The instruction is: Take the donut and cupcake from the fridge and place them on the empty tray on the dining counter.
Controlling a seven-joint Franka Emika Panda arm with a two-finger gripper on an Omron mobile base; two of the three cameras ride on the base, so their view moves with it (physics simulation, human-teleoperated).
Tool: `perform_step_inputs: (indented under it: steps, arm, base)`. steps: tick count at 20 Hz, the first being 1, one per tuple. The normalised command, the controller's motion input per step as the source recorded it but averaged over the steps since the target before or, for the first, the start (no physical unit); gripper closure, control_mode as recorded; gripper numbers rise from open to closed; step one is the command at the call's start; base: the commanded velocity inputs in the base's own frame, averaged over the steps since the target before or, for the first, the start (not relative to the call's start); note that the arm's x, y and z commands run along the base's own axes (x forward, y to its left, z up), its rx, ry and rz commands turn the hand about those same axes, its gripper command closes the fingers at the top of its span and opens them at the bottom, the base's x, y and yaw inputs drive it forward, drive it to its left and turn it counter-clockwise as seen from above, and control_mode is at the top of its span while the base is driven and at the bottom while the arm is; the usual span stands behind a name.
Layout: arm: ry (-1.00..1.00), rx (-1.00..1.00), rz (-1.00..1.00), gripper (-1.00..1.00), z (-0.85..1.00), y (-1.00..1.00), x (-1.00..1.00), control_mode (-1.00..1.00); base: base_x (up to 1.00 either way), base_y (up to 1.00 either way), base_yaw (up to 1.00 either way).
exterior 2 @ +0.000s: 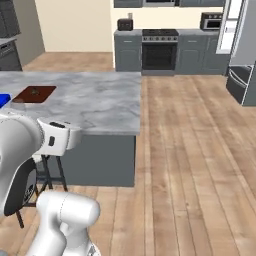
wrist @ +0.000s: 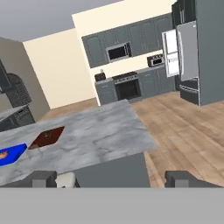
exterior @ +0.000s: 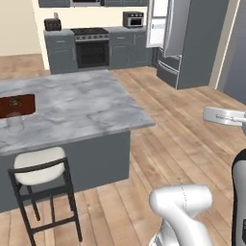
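Judging by the wide-spread, empty gripper (wrist: 111, 177), a return to the tall silver-grey fridge (exterior: 192, 43) is called for; something small is seen on the dark wooden tray (exterior: 17, 105).

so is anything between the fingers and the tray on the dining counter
A clear glass stands just in front of the tray. The open fingers look across marble of the dining counter toward the tray. A blue board lies beside the tray, off that line.

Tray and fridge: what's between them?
In the left base view, bare marble counter beyond the tray, then open wooden floor up to the fridge.
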Motion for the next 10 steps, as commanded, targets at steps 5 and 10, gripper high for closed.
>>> perform_step_inputs:
  steps: [5, 10]
  arm:
    - [0.00, 0.00, 0.00, -1.00, 0.00, 0.00, 0.00, 1.00]
    - [0.00, 0.00, 0.00, -1.00, 0.00, 0.00, 0.00, 1.00]
  base:
    - [0.00, -1.00, -0.10]
    - [0.00, -1.00, -0.11]
